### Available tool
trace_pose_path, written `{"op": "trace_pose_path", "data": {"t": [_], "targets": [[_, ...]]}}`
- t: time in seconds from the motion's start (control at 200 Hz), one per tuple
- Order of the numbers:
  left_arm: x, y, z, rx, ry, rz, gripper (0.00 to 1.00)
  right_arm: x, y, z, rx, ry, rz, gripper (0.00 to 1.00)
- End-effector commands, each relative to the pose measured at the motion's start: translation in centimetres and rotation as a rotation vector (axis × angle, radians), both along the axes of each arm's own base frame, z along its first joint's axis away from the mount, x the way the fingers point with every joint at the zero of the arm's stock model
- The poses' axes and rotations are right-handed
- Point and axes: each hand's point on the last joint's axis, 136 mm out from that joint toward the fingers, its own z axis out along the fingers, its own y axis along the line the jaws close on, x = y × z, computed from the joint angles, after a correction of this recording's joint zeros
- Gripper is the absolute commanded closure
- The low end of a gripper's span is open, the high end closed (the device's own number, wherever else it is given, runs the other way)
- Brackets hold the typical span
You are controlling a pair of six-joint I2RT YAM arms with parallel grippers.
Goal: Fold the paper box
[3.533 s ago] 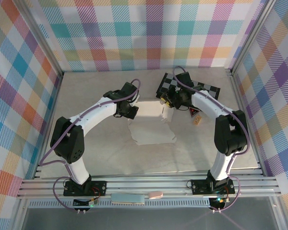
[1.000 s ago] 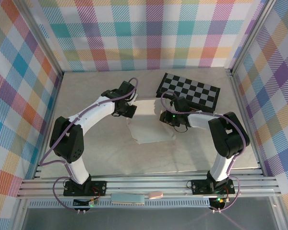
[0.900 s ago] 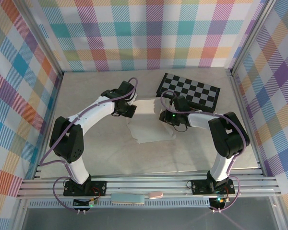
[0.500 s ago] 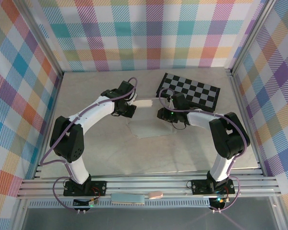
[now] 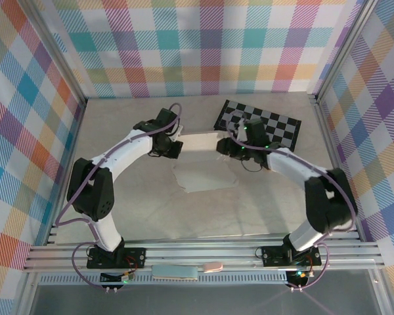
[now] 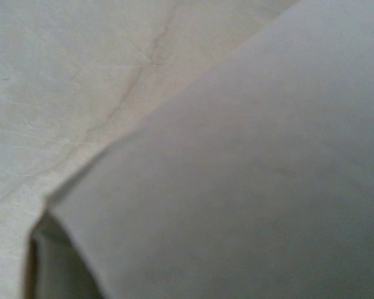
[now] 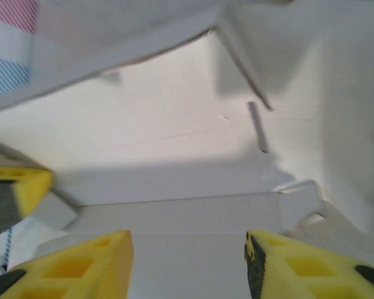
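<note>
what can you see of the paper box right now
The paper box is plain white thin card, partly folded. Its near part lies flat on the table; its far panel stands raised between the left gripper, shut on its edge, and the open right gripper. Creases and flaps show inside.

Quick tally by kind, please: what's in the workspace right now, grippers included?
Grippers: 2 (left gripper, right gripper)
Paper box: 1
Checkerboard: 1
Total: 4
</note>
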Motion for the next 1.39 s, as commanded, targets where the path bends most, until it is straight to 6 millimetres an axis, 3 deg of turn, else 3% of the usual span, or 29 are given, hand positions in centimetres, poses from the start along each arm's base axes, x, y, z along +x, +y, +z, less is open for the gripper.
{"op": "trace_pose_path", "data": {"t": [0.0,0.13,0.245,0.425,0.65,0.985,1.175,1.39], "targets": [[1.3,-0.4,4.4,-0.148,-0.078,0.000,1.00,1.0,-2.7,6.4,0.068,-0.104,-0.038,0.45],[1.7,-1.1,6.2,-0.302,-0.085,-0.044,1.00,2.7,-7.0,9.7,0.169,-0.112,-0.114,0.44],[1.6,-2.3,7.9,-0.455,-0.080,-0.119,1.00,3.7,-9.0,10.0,0.212,-0.085,-0.080,0.49],[0.7,-3.8,9.7,-0.557,-0.068,-0.248,1.00,4.2,-8.2,9.4,0.249,-0.068,0.104,0.59],[0.7,-4.1,9.5,-0.571,-0.040,-0.258,1.00,4.1,-6.6,11.5,0.345,-0.121,0.276,0.65],[0.7,-3.8,8.5,-0.545,-0.007,-0.232,1.00,2.4,-6.7,13.4,0.327,-0.194,0.275,0.66],[0.7,-4.2,8.7,-0.571,0.007,-0.246,1.00,1.1,-6.5,13.3,0.347,-0.189,0.296,0.66],[0.4,-4.6,8.8,-0.599,0.019,-0.263,1.00,1.7,-6.5,12.6,0.343,-0.179,0.297,0.65]]}}
